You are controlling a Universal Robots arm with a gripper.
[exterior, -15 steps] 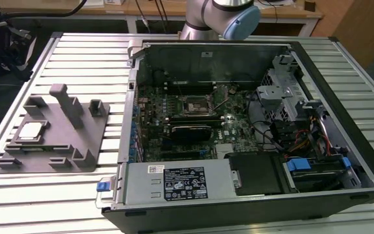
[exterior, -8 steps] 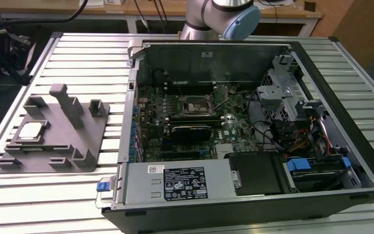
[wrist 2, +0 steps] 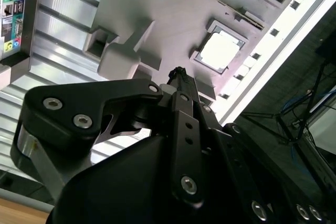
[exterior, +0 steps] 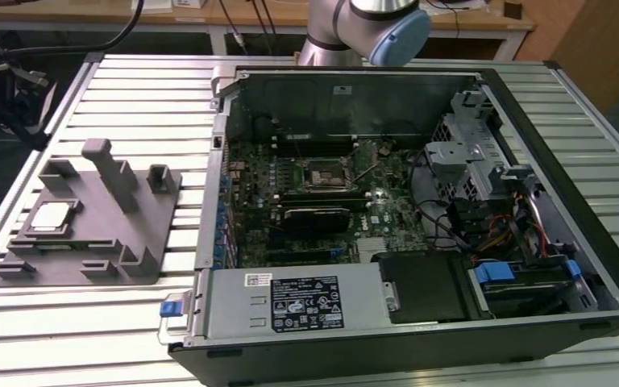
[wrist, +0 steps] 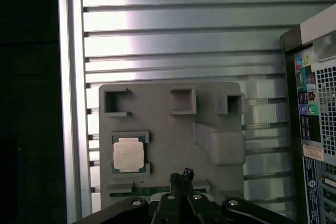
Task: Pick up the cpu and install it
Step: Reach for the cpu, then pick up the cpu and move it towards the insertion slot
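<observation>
Here, the ribbed metal surface point(exterior: 94, 339) carries everything; toward the exterior view's right lies an open computer case point(exterior: 551, 137) on its side, its motherboard point(exterior: 396, 210) exposed, with the square socket frame point(exterior: 321, 173) near the board's middle; at the far edge, behind the case, rises the robot arm point(exterior: 358, 24); toward the exterior view's left, near the case but apart from it, sits the grey fixture point(exterior: 143, 234), a flat plate with raised posts and pockets; the cpu point(exterior: 51, 216) rests flat in a square pocket on the side of the fixture farthest from the case, silvery top up, green rim showing; in the first wrist view the tool point(wrist: 182, 174) hangs above the fixture, clear of the cpu point(wrist: 128, 156), its tips drawn together with nothing between them; the second wrist view gives the same, the tool point(wrist 2: 176, 72) closed and empty, the cpu point(wrist 2: 220, 51) near its tips but untouched.
</observation>
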